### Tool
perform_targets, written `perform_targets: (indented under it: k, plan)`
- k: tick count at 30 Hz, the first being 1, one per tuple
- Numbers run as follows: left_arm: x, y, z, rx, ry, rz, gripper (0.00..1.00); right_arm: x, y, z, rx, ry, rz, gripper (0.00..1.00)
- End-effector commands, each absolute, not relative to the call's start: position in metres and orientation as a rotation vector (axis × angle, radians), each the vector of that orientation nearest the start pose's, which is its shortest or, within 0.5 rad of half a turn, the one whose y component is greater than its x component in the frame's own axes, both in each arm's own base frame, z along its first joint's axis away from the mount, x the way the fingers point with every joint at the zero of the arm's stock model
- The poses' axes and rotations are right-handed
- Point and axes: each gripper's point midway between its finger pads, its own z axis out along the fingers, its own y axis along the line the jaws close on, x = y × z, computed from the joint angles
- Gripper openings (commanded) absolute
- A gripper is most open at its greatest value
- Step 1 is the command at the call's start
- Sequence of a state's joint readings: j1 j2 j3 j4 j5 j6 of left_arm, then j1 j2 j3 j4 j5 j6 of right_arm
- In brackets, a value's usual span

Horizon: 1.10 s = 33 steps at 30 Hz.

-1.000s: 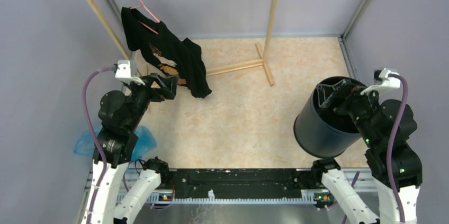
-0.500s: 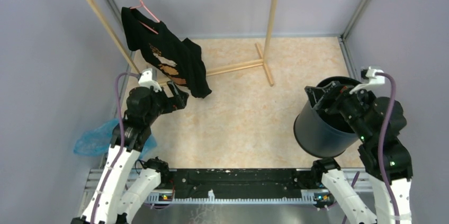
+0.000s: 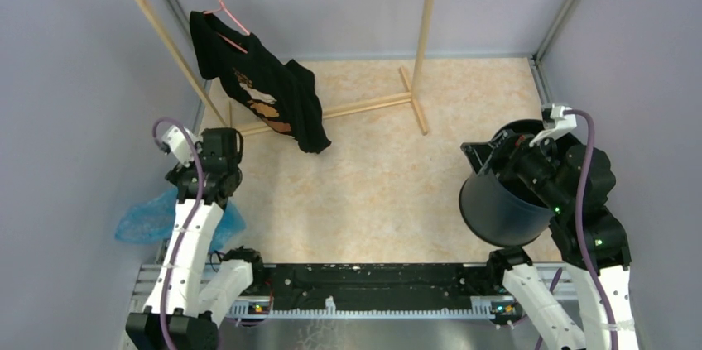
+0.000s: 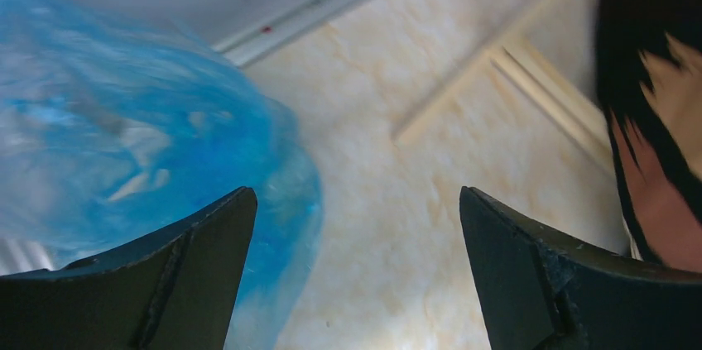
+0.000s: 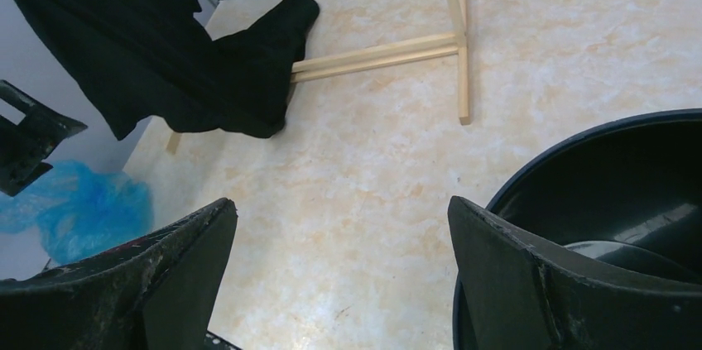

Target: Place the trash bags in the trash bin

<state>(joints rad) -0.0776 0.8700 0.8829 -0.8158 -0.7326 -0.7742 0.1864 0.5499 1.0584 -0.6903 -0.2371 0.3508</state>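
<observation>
Beige marbled flooring (image 3: 381,193) is bounded by grey walls (image 3: 74,77). The blue trash bag (image 3: 141,219) is seen at the left edge, near the left gripper (image 4: 356,201), whose jaws are spread and empty. The trash bin (image 3: 497,209) is placed at the right, the right gripper (image 5: 343,209) held near its rim, likewise spread and empty.

Seen from above, the left arm (image 3: 186,242) hides the middle of the trash bag (image 3: 137,222), which the left wrist view blurs and crops at its left edge, with the blurred black shirt (image 4: 646,35) cropped at the right, while the trash bin (image 5: 629,176) runs off the right wrist view's right and bottom edges.
</observation>
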Motion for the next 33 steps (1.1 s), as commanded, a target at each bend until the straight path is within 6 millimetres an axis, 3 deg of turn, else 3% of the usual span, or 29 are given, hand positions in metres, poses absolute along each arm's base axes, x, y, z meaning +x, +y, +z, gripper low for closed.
perform_targets:
  k: [1, 6, 8, 14, 21, 27, 33]
  plan:
    - [0.208, 0.134, 0.219, -1.302, 1.558, 0.609, 0.98, 0.192, 0.101, 0.355, -0.084, 1.730, 0.642, 0.99]
    - [0.196, 0.163, 0.210, -1.378, 1.532, 0.707, 0.99, 0.186, 0.104, 0.354, -0.089, 1.736, 0.670, 0.99]
    - [0.186, 0.169, 0.197, -1.411, 1.503, 0.783, 0.98, 0.183, 0.105, 0.353, -0.091, 1.735, 0.682, 0.99]
    - [0.186, 0.163, 0.142, -1.524, 1.589, 0.705, 0.99, 0.181, 0.109, 0.345, -0.086, 1.764, 0.710, 0.99]
    - [0.192, 0.160, 0.120, -1.538, 1.663, 0.647, 0.96, 0.178, 0.111, 0.340, -0.066, 1.791, 0.737, 0.99]
    - [0.198, 0.162, 0.091, -1.607, 1.761, 0.577, 0.53, 0.179, 0.116, 0.345, -0.065, 1.781, 0.777, 0.99]
    - [0.217, 0.151, 0.089, -1.499, 1.830, 0.419, 0.18, 0.180, 0.115, 0.344, -0.059, 1.785, 0.770, 0.99]
